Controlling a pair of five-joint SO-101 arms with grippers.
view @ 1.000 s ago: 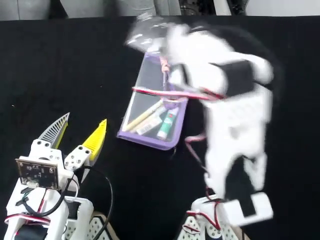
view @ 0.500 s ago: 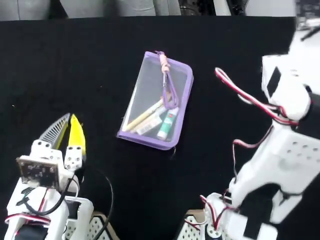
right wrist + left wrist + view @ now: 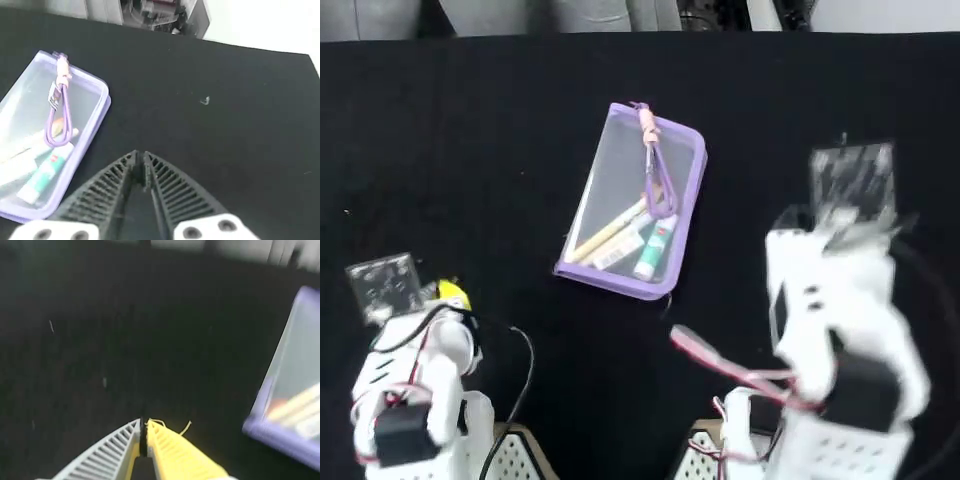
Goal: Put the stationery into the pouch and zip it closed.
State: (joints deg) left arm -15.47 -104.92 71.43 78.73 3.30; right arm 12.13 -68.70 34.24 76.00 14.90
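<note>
A clear pouch (image 3: pixel 630 200) with purple edging lies flat in the middle of the black table. Inside it I see a pencil (image 3: pixel 608 230), a small tube (image 3: pixel 655 248) and a labelled stick. A purple loop on a pink strap (image 3: pixel 653 160) lies across the pouch from its far corner. My left gripper (image 3: pixel 144 425), with one white and one yellow finger, is shut and holds nothing; it hangs over bare table, and the pouch (image 3: pixel 290 390) is off to one side. My right gripper (image 3: pixel 139 157), with black fingers, is also shut and holds nothing, away from the pouch (image 3: pixel 50 135).
The left arm (image 3: pixel 410 370) is folded back at the near left corner of the table, and the right arm (image 3: pixel 840 320) stands at the near right. A red and white cable (image 3: pixel 720 365) loops out beside the right arm's base. Black tabletop (image 3: pixel 470 130) surrounds the pouch.
The right arm has swung off the pouch and drawn back to the near right. The left gripper has shut and its arm has folded back. The pouch has stayed put.
</note>
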